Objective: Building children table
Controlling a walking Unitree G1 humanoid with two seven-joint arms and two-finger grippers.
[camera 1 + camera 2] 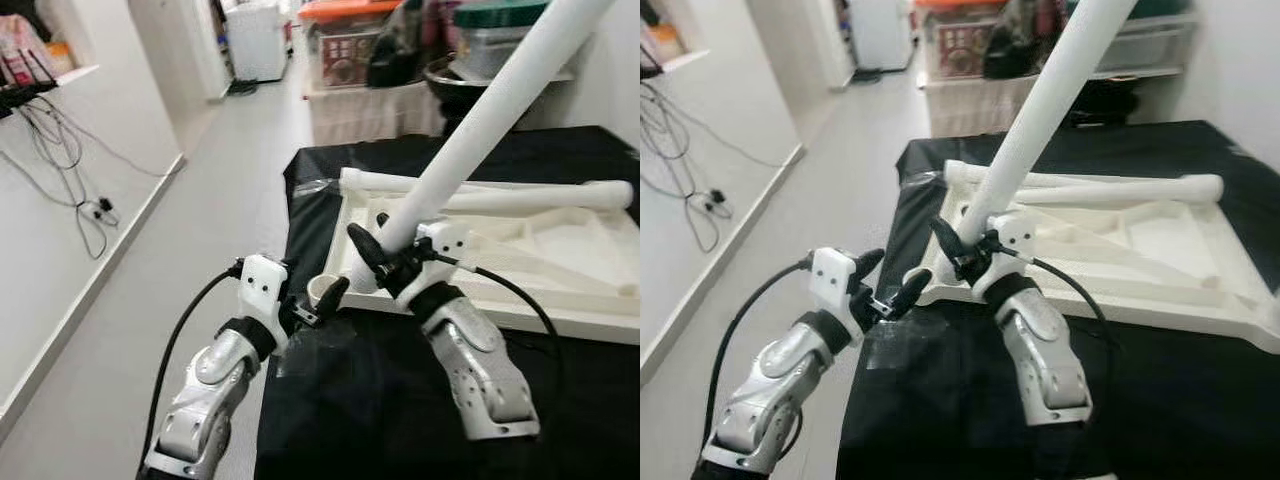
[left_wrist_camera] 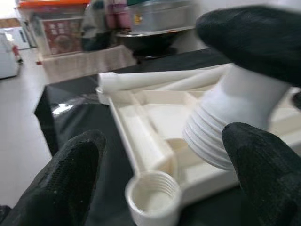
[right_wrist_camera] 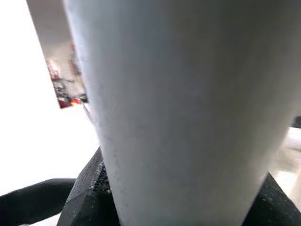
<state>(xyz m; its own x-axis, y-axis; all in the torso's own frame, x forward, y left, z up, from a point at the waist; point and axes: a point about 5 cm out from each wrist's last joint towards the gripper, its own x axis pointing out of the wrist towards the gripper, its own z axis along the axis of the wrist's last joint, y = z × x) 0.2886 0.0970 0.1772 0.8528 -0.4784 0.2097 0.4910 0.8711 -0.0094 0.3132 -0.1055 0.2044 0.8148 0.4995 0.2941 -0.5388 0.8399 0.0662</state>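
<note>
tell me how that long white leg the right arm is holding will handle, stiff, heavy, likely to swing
The white leg looks rigid, a straight tube showing no sag. Probably light hollow plastic, judging by its threaded end. The right gripper grips it near the bottom, so the long upper part may lever and twist in the jaws.

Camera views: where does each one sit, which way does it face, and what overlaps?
Left eye, head: looks down at the tabletop; both arms show.
Right eye, head: same scene, the right tool gripping the leg.
Left wrist: looks along its black fingers at the threaded socket.
Right wrist: pressed up against the leg.
Shared: the leg's threaded end shows in the left wrist and eye views.
</note>
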